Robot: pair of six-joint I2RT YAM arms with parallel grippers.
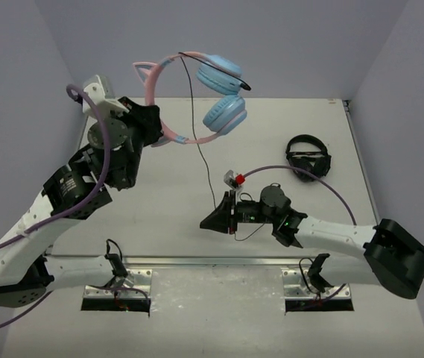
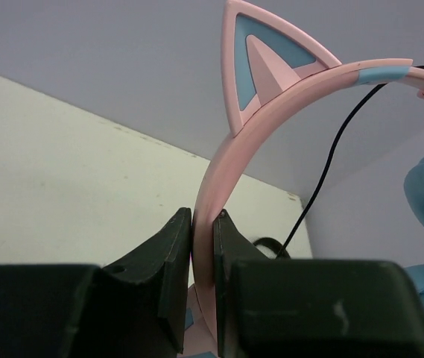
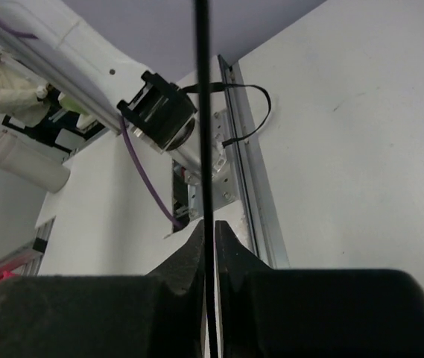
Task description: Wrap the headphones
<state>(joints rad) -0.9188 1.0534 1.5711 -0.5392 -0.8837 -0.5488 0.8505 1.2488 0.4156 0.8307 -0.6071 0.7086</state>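
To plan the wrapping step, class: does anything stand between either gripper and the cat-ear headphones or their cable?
Nothing visible does. The left gripper is shut on the pink headband of the headphones, and the right gripper is shut on their black cable. The small black headphones lie apart on the table.

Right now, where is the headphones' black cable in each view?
Top external: cable hangs mid-frame below the raised headphones.
Left wrist: thin curve right of the pink headband.
Right wrist: vertical centre line, pinched in the right gripper.
Shared landmark: the white table.
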